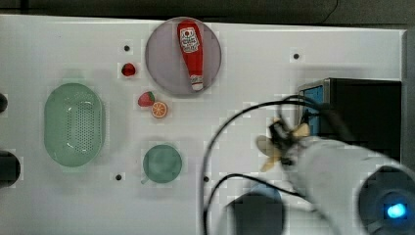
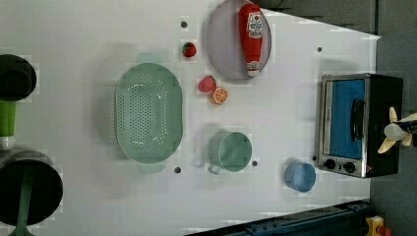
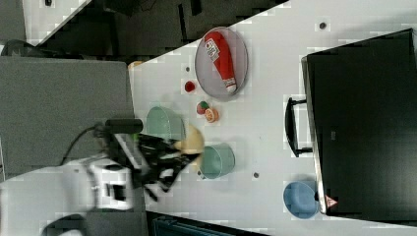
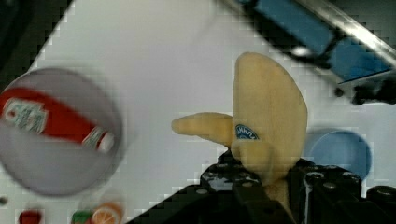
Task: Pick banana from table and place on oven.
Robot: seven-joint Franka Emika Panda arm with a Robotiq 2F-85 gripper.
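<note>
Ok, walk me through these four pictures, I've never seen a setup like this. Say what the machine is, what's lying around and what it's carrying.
It is one robot arm with a clamp at its tip, the end effector. Three fixed cameras look down on a white table; the fourth rides on the wrist. The clamp is shut on a pale toy banana, lifted off the table near the toaster oven. Lying around: a ketchup bottle on a grey plate, a green colander, a green cup, a blue cup, toy strawberries and an orange slice.

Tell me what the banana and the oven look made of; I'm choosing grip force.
The banana: matte pale yellow, soft rounded lobes, a printed sticker; probably soft plush fabric, not real fruit. The oven: shiny silver frame that looks like metal, a black handle, a blue-tinted glass-like door, a dull black top.
</note>
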